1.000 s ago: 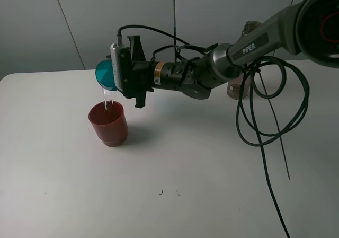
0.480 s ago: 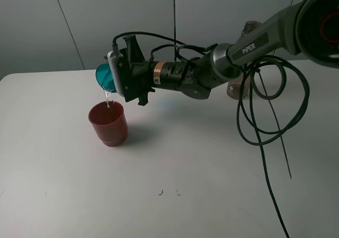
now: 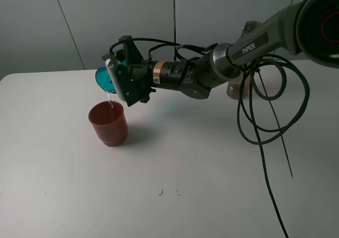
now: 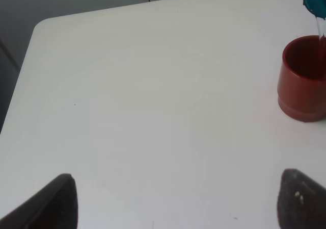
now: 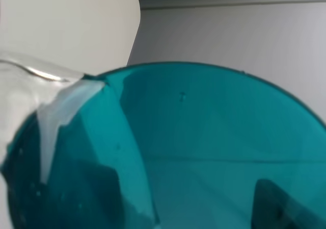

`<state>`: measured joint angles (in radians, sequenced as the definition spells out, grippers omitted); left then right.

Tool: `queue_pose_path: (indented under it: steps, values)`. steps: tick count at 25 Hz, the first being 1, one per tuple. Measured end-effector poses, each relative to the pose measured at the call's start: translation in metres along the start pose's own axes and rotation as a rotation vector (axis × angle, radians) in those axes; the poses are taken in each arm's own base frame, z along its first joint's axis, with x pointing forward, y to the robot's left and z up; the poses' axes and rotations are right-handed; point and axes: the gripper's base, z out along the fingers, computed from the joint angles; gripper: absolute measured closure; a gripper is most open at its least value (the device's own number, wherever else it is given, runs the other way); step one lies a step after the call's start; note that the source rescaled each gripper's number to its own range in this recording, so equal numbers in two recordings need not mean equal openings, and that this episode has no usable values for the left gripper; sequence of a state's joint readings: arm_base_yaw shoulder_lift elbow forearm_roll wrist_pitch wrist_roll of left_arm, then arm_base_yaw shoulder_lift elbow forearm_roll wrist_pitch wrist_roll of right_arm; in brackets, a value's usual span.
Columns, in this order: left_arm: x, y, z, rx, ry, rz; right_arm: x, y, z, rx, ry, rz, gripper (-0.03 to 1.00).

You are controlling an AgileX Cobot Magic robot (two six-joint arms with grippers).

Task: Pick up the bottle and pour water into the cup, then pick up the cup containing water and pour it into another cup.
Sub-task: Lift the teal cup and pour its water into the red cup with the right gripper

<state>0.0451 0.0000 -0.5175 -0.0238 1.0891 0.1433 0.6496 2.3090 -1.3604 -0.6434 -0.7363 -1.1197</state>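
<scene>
While the right gripper (image 3: pixel 117 78) has its jaws clamped on the teal tumbler (image 3: pixel 103 77), that tumbler is tipped way over on its side, hanging above the red-brown cup (image 3: pixel 108 124). A thin stream (image 3: pixel 109 97) of water falls from its lip into the red one, landing toward the far side of the opening rather than dead centre. So this looks like the second pour, well underway.

The right wrist view is basically all teal, with water sliding over the low edge of the rim. How much is left inside can't be told from that.

To do this bit well, the robot probably wants to roll the wrist slowly so the stream stays narrow, and hold the lip over the middle of the red-brown cup so nothing hits the white table (image 3: pixel 185 158).

The left gripper (image 4: pixel 183 201) sits low and well off to the side, fingers spread wide with nothing in them, just watching. The bottle (image 3: pixel 233 88) stands at the back of the table, partly hidden behind the right arm.
</scene>
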Motion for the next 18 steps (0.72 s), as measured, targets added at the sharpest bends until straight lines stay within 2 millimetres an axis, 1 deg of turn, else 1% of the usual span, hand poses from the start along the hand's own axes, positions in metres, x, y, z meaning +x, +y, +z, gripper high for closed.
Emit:
queue_pose_path:
  steps: [6,18]
  values:
    - [0.0,0.0,0.0,0.0,0.0,0.0,-0.0067,-0.0007,0.0022,0.005,-0.018,-0.075,0.93]
    - [0.0,0.0,0.0,0.0,0.0,0.0,-0.0086,-0.0015,0.0027,0.014,-0.023,-0.257,0.93]
